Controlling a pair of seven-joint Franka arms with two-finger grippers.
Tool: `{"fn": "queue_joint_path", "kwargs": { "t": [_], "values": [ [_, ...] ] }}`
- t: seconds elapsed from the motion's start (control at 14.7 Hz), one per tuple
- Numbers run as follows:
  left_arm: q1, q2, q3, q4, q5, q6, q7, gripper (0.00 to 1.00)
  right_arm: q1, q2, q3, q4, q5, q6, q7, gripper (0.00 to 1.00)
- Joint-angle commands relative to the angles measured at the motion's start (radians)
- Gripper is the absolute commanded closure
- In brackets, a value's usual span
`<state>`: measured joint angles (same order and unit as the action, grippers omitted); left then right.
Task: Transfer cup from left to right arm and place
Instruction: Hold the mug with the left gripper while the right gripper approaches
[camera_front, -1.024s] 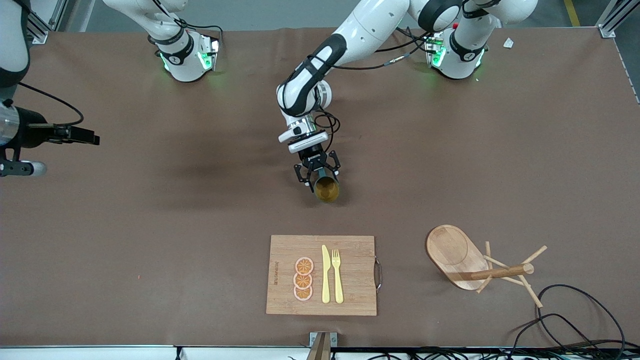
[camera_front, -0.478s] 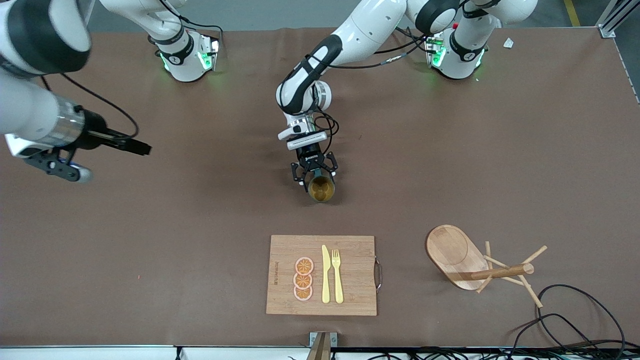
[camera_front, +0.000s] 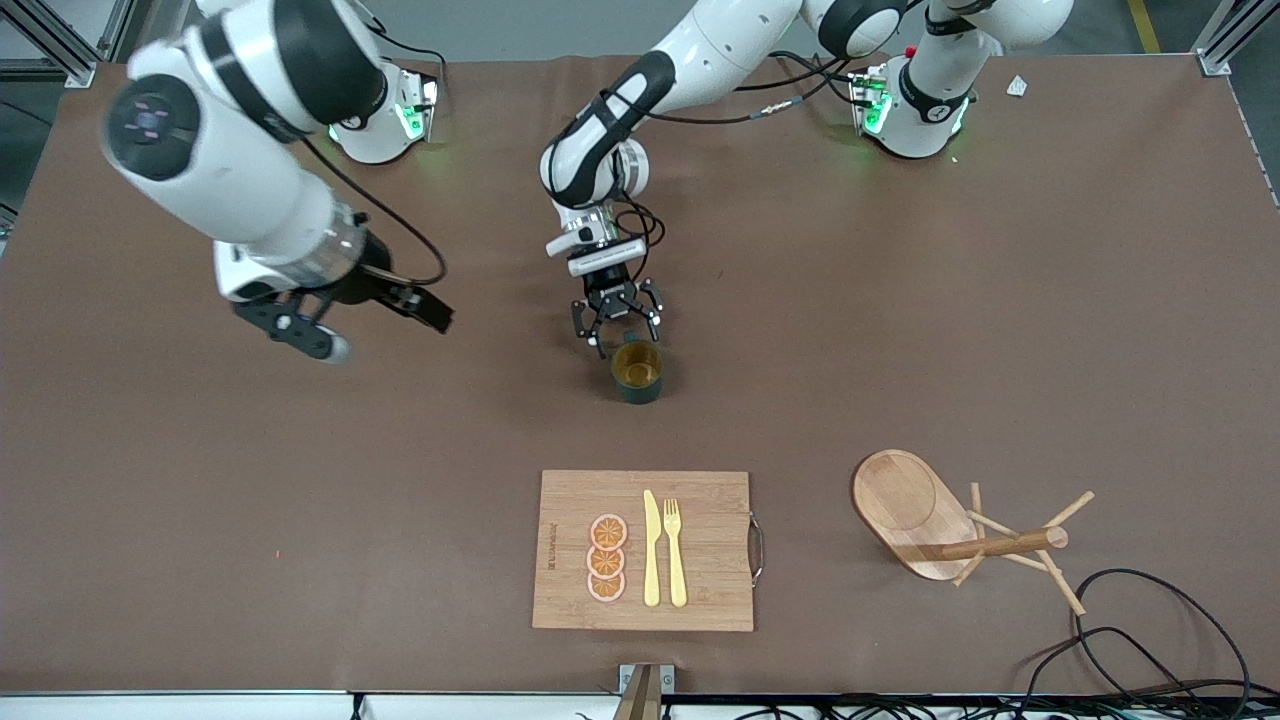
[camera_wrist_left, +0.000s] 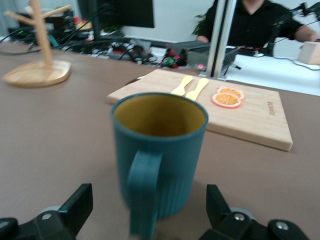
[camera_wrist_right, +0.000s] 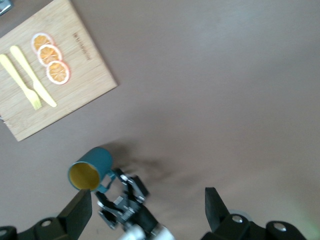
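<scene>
Cup standing free on the worktop, both tools spread apart

Front view: the cup (camera_front: 637, 371) stands upright on the worktop (camera_front: 900, 330), the left tool (camera_front: 614, 322) just beside it, fingers apart, holding nothing; the right tool (camera_front: 330, 322) hangs toward the right arm's end. A cutting board (camera_front: 700, 500) and a wooden mug tree (camera_front: 960, 535) lie nearer the camera. Left wrist view: the cup's handle (camera_wrist_left: 144, 192) faces the spread fingers (camera_wrist_left: 75, 207). Right wrist view: its own fingers (camera_wrist_right: 216, 206) gape with the left tool in view between them.
</scene>
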<state>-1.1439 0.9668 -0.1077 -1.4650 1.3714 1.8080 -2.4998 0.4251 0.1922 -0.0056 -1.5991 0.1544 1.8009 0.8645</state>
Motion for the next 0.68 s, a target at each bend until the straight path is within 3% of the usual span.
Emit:
{"fn": "queue_joint_path", "kwargs": {
  "t": [0.0, 0.34, 0.61],
  "values": [
    [-0.008, -0.063, -0.061, -0.014, -0.095, -0.114, -0.028, 0.00, 0.056, 0.044, -0.011, -0.005, 0.022, 0.055, 0.005, 0.00],
    [-0.007, -0.198, -0.133, -0.131, -0.198, -0.194, -0.091, 0.00, 0.161, 0.131, -0.013, -0.048, 0.013, 0.225, 0.004, 0.00],
    [0.007, -0.420, -0.158, -0.409, -0.270, -0.138, -0.146, 0.00, 0.211, 0.200, -0.013, -0.058, 0.008, 0.264, 0.004, 0.00]
  ]
}}
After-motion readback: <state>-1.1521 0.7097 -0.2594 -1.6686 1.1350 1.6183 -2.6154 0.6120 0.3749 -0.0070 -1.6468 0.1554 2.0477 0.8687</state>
